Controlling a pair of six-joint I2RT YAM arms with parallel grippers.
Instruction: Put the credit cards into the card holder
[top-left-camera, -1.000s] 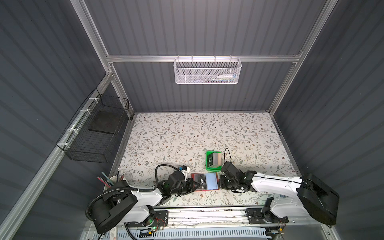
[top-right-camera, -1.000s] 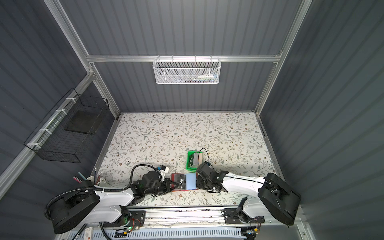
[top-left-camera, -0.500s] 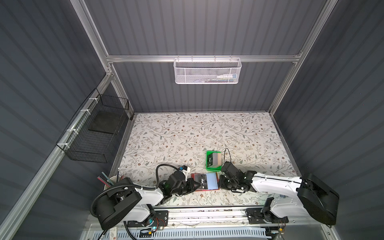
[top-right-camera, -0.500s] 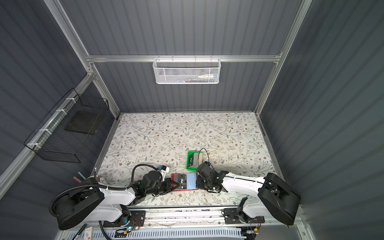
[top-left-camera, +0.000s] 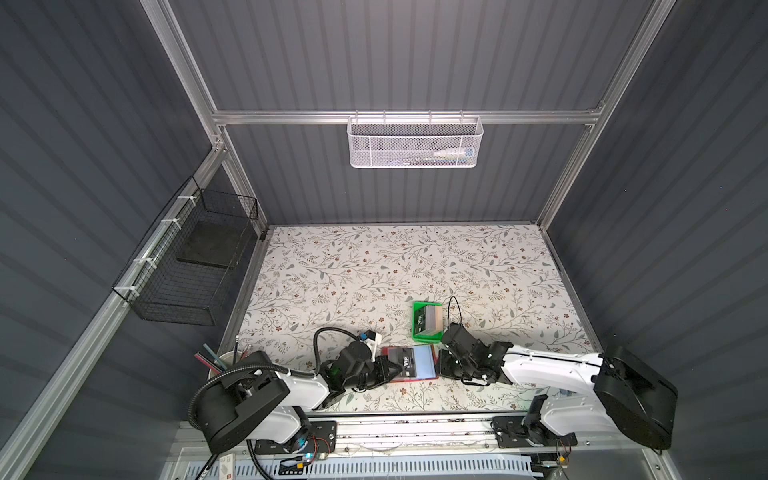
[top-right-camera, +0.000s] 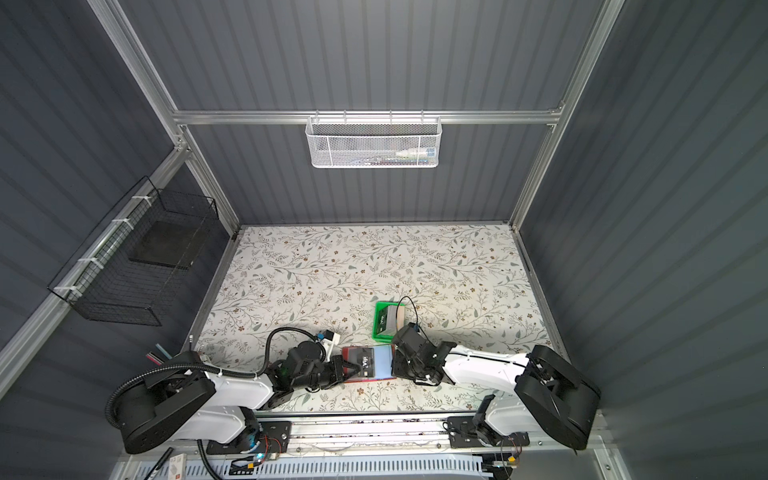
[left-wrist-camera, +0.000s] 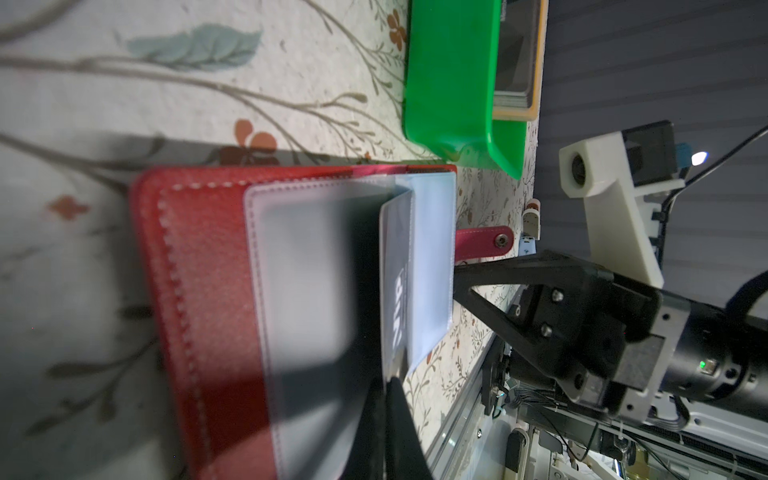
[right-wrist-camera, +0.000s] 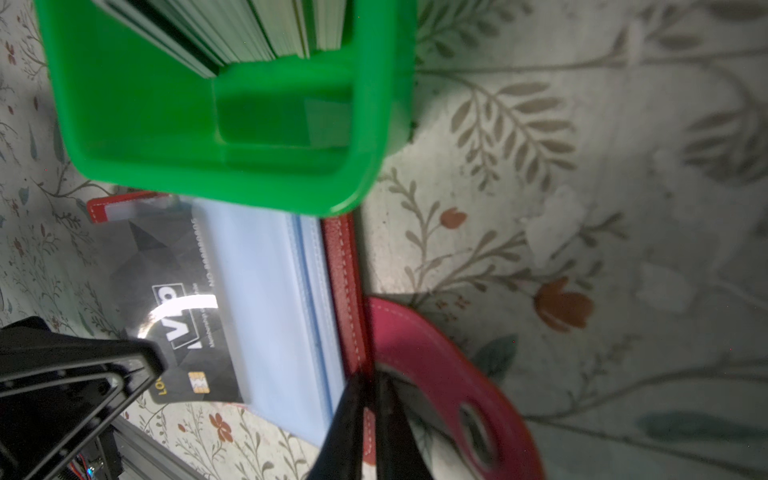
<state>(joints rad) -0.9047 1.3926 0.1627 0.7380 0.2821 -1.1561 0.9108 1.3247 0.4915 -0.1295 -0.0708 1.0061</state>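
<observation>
**Card entering holder**

A black Vip card (top-left-camera: 406, 362) sits partway inside the red card holder (top-left-camera: 424, 361), at 6 o'clock on the tabletop (top-left-camera: 374, 270). The left gripper (top-left-camera: 390, 370), jaws clamped on the card, feeds it from 9 o'clock. The right gripper (top-left-camera: 439, 368), jaws narrowly pinching the holder's 3 o'clock edge, apparently steadies it.

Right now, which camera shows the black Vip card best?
Right wrist: the black card faces the lens, lettering and chip visible. Left wrist sees it at a steep angle, blurred. In both top views it is tiny.
</observation>
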